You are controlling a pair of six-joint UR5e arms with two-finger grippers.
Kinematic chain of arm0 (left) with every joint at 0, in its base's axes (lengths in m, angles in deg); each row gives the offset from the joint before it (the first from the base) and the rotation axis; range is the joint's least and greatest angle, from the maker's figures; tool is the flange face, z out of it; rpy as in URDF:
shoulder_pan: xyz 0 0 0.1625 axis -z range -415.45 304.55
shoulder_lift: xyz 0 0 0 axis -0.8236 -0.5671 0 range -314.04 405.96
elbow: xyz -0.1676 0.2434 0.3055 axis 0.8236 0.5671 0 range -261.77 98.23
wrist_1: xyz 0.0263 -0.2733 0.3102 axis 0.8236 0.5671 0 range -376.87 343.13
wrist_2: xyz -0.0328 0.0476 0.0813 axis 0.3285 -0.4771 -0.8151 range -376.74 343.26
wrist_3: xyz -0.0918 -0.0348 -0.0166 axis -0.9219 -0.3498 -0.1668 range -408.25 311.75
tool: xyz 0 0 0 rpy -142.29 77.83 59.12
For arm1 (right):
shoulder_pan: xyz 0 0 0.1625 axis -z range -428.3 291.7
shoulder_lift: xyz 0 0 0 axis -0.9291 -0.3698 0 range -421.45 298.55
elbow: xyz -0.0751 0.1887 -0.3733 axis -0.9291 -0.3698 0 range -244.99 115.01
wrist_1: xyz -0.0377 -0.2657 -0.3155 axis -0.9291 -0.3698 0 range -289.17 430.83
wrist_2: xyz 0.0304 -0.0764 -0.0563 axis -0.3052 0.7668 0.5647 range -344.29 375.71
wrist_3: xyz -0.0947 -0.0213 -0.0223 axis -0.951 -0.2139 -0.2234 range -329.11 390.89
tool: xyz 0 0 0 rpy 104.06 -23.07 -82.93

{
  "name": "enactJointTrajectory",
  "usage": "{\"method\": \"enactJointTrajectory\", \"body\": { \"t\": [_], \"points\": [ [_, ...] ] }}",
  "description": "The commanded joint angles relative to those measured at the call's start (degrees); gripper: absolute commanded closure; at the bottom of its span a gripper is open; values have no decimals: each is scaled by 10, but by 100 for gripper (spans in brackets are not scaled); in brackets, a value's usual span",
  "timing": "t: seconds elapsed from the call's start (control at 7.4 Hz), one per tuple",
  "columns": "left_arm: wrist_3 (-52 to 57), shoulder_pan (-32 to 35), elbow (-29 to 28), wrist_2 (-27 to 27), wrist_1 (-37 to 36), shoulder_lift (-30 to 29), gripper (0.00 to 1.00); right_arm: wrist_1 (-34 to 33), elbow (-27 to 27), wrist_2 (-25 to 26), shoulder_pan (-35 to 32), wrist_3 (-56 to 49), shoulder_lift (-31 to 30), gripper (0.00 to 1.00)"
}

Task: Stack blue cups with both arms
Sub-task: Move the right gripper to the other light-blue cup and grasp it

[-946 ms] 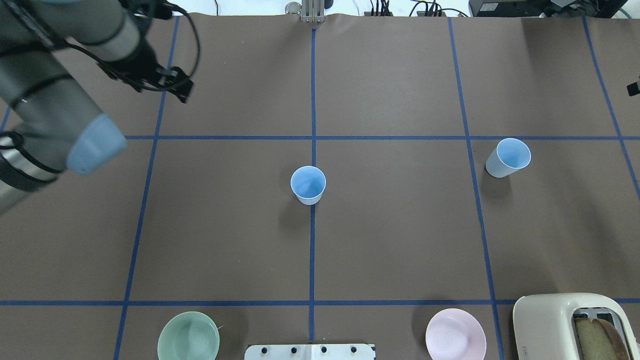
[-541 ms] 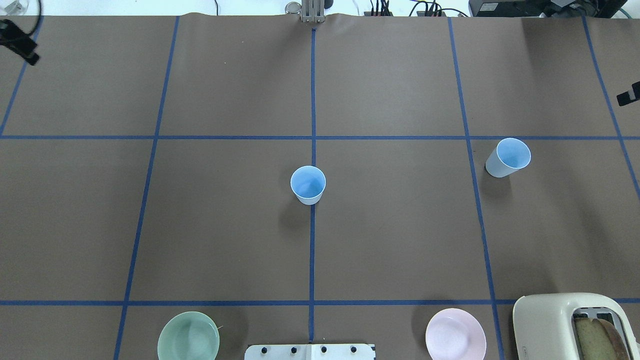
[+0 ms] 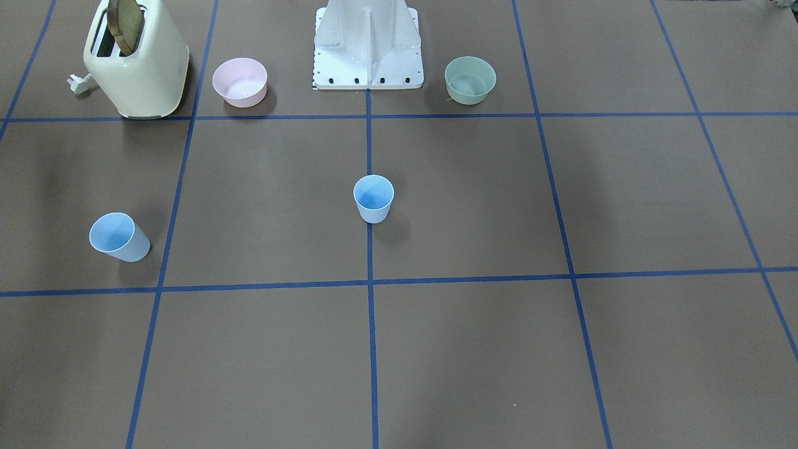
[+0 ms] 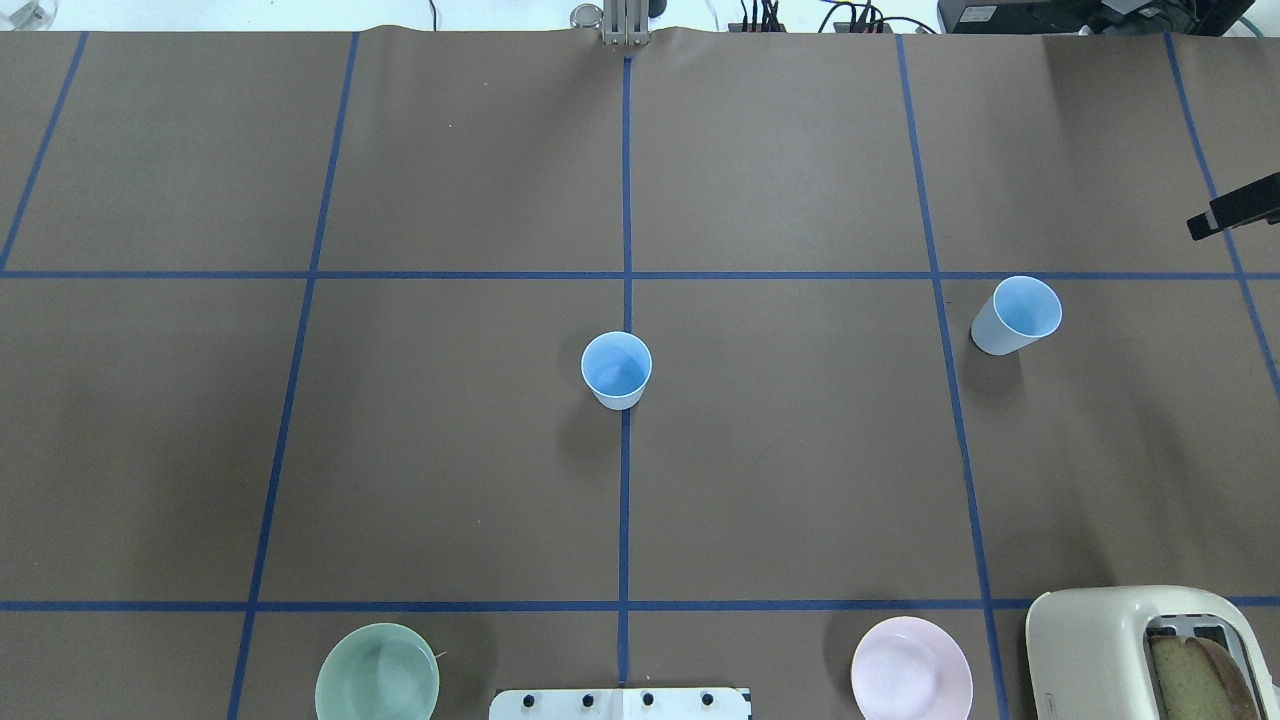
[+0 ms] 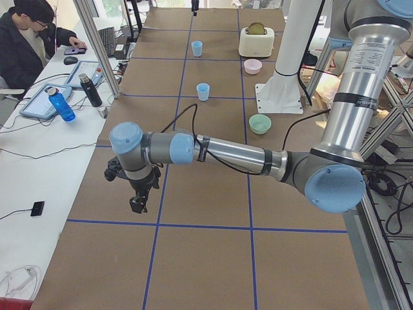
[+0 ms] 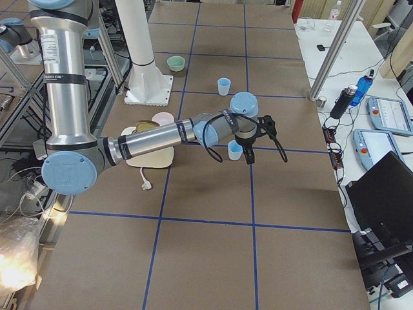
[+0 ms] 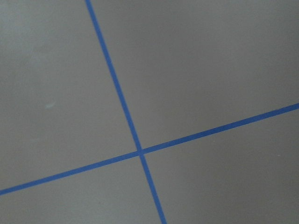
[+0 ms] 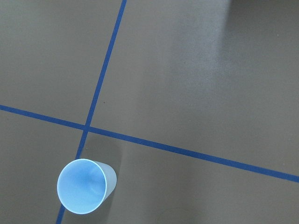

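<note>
Two light-blue cups stand upright and apart on the brown table. One cup (image 4: 616,370) is at the centre on the middle tape line, also in the front view (image 3: 373,198). The other cup (image 4: 1015,315) is to the right, but left in the front view (image 3: 118,237) and low left in the right wrist view (image 8: 86,185). My right gripper (image 6: 250,155) hangs just beyond this cup; only its black tip (image 4: 1235,208) enters the overhead view, so I cannot tell if it is open. My left gripper (image 5: 137,205) hovers far to the left of both cups; I cannot tell its state.
A cream toaster (image 4: 1130,650) with bread, a pink bowl (image 4: 910,668) and a pale-green bowl (image 4: 377,672) line the near edge beside the white base pedestal (image 3: 368,43). A seated person (image 5: 32,39) and desk items are beyond the far edge.
My left arm has swung out of the overhead view to the left. My right gripper's black tip has come further in at the right edge. Both cups have stayed put.
</note>
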Motion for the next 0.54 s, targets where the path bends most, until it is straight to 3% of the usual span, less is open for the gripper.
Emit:
{"method": "enactJointTrajectory", "body": {
  "t": [0.0,0.41],
  "points": [
    [-5,19,-6,3,54,47,2,1,0,85,85,59,8,0],
    [-3,19,-10,3,70,53,2,10,-29,112,145,73,38,0]
  ]
}}
